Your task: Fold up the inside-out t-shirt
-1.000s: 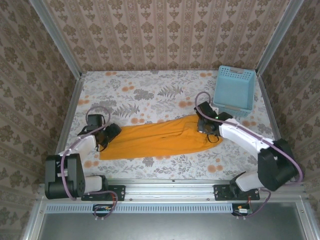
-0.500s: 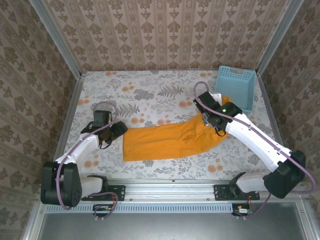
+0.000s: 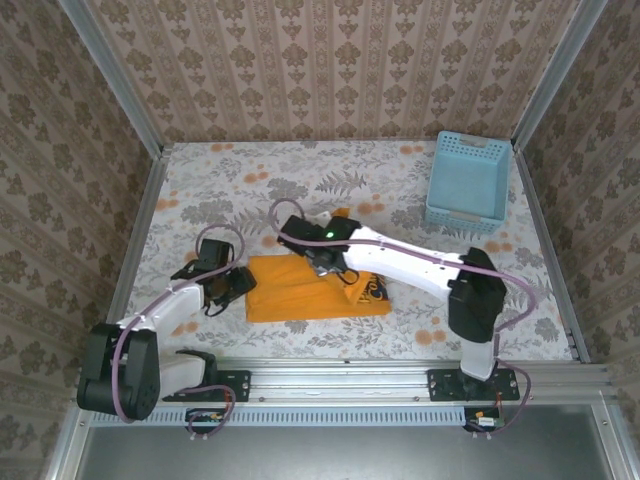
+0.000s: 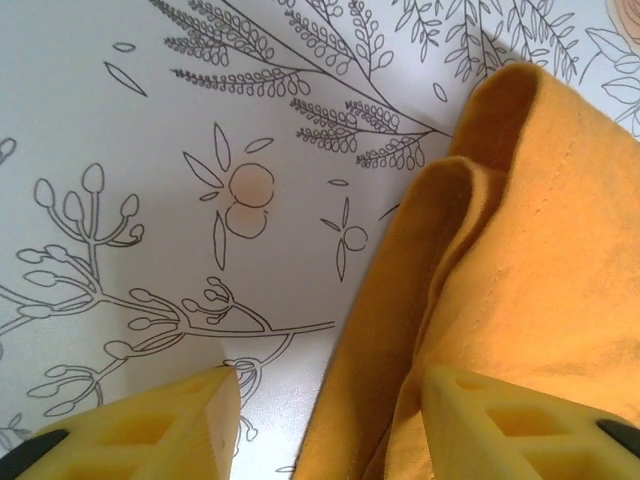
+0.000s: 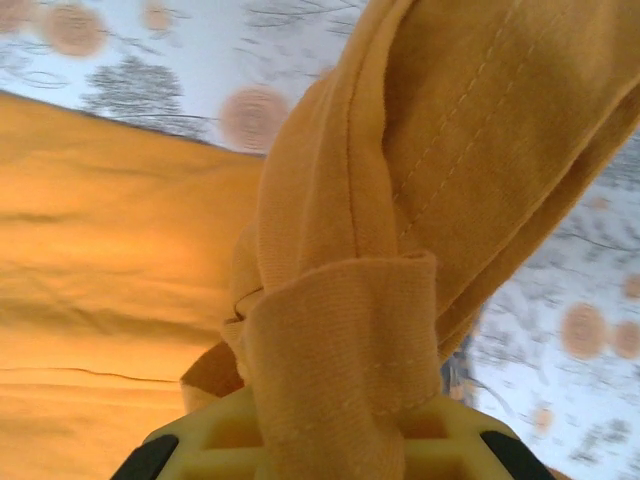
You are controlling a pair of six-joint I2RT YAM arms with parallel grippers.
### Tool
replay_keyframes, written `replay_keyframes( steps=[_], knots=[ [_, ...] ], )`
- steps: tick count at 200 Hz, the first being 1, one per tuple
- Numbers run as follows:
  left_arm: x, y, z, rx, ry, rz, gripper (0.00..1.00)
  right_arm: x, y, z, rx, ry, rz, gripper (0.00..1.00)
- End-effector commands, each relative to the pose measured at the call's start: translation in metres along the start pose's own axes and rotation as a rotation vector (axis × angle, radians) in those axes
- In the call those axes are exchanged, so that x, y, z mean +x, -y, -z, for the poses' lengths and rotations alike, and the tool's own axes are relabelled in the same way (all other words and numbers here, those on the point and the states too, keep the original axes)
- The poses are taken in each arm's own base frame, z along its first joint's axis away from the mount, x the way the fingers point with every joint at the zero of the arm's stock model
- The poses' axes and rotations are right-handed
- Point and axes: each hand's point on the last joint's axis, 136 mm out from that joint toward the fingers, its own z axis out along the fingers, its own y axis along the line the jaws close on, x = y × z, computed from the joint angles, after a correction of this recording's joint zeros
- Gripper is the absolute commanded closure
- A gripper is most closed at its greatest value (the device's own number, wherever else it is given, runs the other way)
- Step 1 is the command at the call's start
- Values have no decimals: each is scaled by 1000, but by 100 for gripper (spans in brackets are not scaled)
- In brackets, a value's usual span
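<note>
Now right jaws tight on the t-shirt (image 3: 295, 295), left jaws parted astride its edge, blue basket (image 3: 472, 145) well apart.

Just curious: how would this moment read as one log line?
step: folding | right claw: shut on t-shirt | left claw: open at its left edge

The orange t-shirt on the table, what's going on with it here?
Two robot arms are folding the inside-out t-shirt on the floral table. The right gripper is shut on a bunched end of the cloth, held over the flat part. The left gripper is open at the shirt's left edge, with cloth between its fingers. The blue basket sits apart in the far right corner.
</note>
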Motion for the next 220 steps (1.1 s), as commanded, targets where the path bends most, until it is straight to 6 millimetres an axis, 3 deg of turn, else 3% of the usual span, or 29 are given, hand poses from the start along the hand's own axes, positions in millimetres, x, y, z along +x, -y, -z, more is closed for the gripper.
replay_keyframes(
  steps=[1,54,107,138,199,220],
  knots=[
    [1,2,-1,30,22,22,51,-15,-27,5,-50,12,-47,98],
    [14,9,-6,118,26,38,56,-10,-67,-21,-123,-57,-49,93],
    [18,7,-7,128,34,39,60,-14,-101,-20,-265,-75,-96,91],
    [20,8,-10,135,28,39,63,-14,-111,-25,-294,-88,-109,91],
    [23,10,-12,148,23,39,70,-31,-124,-9,-369,-30,-153,92],
    [23,10,-12,147,24,40,70,-29,-130,-14,-356,-41,-145,92]
  ],
)
